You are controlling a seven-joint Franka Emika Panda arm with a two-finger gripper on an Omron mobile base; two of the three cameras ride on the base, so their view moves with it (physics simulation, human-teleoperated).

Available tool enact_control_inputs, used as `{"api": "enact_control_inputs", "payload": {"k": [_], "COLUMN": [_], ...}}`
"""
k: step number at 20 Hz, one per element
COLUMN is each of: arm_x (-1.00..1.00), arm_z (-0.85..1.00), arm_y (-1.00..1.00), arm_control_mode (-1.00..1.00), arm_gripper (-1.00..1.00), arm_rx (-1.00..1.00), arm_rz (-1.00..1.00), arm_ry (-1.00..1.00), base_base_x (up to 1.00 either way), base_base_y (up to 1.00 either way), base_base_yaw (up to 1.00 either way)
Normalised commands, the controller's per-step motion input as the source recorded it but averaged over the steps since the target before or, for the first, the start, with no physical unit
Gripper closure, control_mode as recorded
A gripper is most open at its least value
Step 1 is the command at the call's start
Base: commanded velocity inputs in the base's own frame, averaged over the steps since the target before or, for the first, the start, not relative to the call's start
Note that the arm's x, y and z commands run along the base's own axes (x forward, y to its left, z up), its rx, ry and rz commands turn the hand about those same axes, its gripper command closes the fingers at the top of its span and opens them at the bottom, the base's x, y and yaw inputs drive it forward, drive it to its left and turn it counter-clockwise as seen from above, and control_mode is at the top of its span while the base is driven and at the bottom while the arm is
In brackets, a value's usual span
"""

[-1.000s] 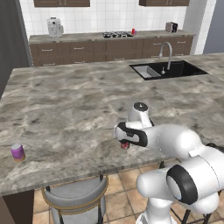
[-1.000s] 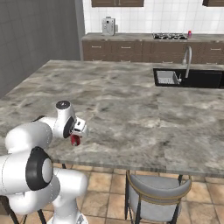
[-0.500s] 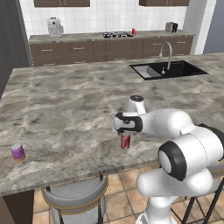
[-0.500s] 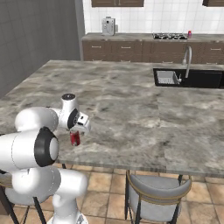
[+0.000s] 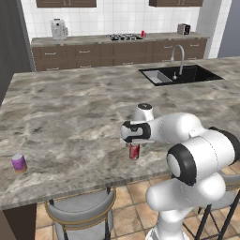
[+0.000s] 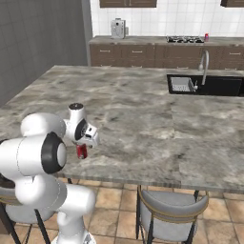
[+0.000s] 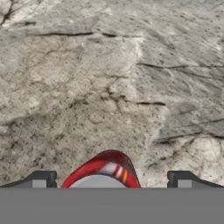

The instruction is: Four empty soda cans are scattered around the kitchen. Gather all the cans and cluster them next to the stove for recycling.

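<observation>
The white arm's two-finger gripper (image 5: 134,146) hangs right over the dark red soda can with a silver rim (image 5: 134,152), which stands upright near the front edge of the grey marbled stone desk (image 5: 75,112). In the hand view the jaws are spread wide, one dark tip on each side of the can (image 7: 104,170), neither touching it. A purple can with a tan band (image 5: 18,162) stands far to the left. Across the kitchen, a bright red can (image 5: 143,33) sits just beside the black stove (image 5: 123,36).
</observation>
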Motion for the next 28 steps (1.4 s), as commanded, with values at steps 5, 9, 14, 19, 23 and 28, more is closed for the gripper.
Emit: {"api": "enact_control_inputs", "payload": {"k": [5, 9, 14, 19, 23, 28], "arm_x": [0.00, 0.00, -0.01, 0.00, 0.00, 0.00], "arm_z": [-0.04, 0.00, -0.17, 0.00, 0.00, 0.00], "arm_y": [0.00, 0.00, 0.00, 0.00, 0.00, 0.00], "arm_control_mode": [-1.00, -1.00, -1.00, -1.00, -1.00, -1.00], "arm_gripper": [-1.00, -1.00, -1.00, 1.00, 1.00, 1.00], "arm_rx": [0.00, 0.00, 0.02, 0.00, 0.00, 0.00], "arm_rz": [0.00, 0.00, 0.00, 0.00, 0.00, 0.00], "arm_ry": [0.00, 0.00, 0.05, 0.00, 0.00, 0.00], "base_base_x": [0.00, 0.00, 0.00, 0.00, 0.00, 0.00], "base_base_y": [0.00, 0.00, 0.00, 0.00, 0.00, 0.00], "base_base_yaw": [0.00, 0.00, 0.00, 0.00, 0.00, 0.00]}}
